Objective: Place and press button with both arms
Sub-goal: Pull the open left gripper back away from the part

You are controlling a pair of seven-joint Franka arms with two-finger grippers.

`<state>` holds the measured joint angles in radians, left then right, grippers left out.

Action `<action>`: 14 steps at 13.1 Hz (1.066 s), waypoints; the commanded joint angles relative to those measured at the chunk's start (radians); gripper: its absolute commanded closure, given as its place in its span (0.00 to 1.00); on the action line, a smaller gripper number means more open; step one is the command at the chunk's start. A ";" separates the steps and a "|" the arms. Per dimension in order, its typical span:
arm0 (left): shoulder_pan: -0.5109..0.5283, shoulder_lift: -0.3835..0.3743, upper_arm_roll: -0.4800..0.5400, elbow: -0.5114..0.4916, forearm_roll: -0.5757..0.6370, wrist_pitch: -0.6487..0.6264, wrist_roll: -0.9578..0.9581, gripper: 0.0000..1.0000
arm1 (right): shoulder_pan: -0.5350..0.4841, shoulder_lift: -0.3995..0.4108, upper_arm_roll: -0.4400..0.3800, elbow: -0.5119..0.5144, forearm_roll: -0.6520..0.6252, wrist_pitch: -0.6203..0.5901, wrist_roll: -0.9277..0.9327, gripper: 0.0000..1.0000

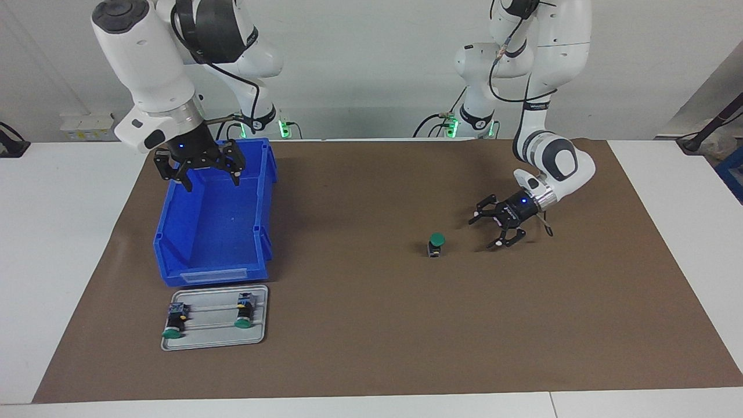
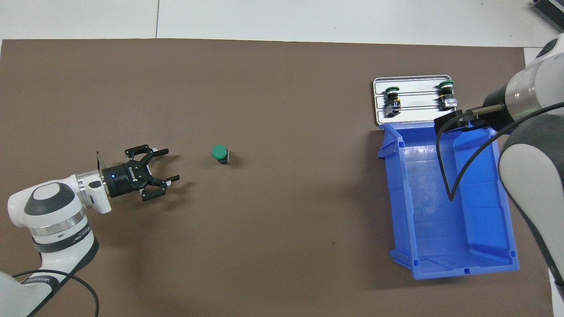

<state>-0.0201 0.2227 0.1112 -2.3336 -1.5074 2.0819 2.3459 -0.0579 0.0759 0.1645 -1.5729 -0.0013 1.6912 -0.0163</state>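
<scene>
Left gripper (image 1: 486,231) hangs low over the brown mat, fingers (image 2: 173,178) spread and empty. Just ahead of the fingertips, clear of them, the green-capped black push-button (image 1: 436,244) stands upright, cap up. Right gripper (image 1: 206,173) waits over the blue plastic bin (image 1: 197,244), fingers spread, holding nothing. Placement appears complete; pressing remains. Next move draws the left gripper back, away from the button.
</scene>
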 commanded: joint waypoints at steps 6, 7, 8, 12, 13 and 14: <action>0.049 -0.064 0.004 0.068 0.176 0.145 -0.380 0.13 | -0.013 -0.025 0.004 -0.032 0.029 0.013 -0.030 0.00; 0.048 -0.088 0.002 0.072 0.211 0.176 -0.449 0.13 | -0.013 -0.025 0.004 -0.032 0.029 0.013 -0.030 0.00; 0.045 -0.101 0.002 0.088 0.249 0.178 -0.530 0.13 | -0.016 -0.025 0.004 -0.032 0.029 0.012 -0.030 0.00; 0.042 -0.144 0.002 0.178 0.549 0.165 -0.906 0.13 | -0.014 -0.025 0.004 -0.032 0.029 0.013 -0.030 0.00; 0.042 -0.163 -0.001 0.198 0.626 0.164 -0.994 0.13 | -0.013 -0.025 0.004 -0.032 0.029 0.013 -0.031 0.00; 0.040 -0.180 -0.005 0.210 0.679 0.162 -1.070 0.13 | -0.017 -0.025 0.004 -0.032 0.029 0.013 -0.030 0.00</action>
<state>0.0324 0.0774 0.1074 -2.1417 -0.9248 2.2339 1.4103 -0.0581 0.0759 0.1644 -1.5730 -0.0013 1.6912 -0.0163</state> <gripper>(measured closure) 0.128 0.000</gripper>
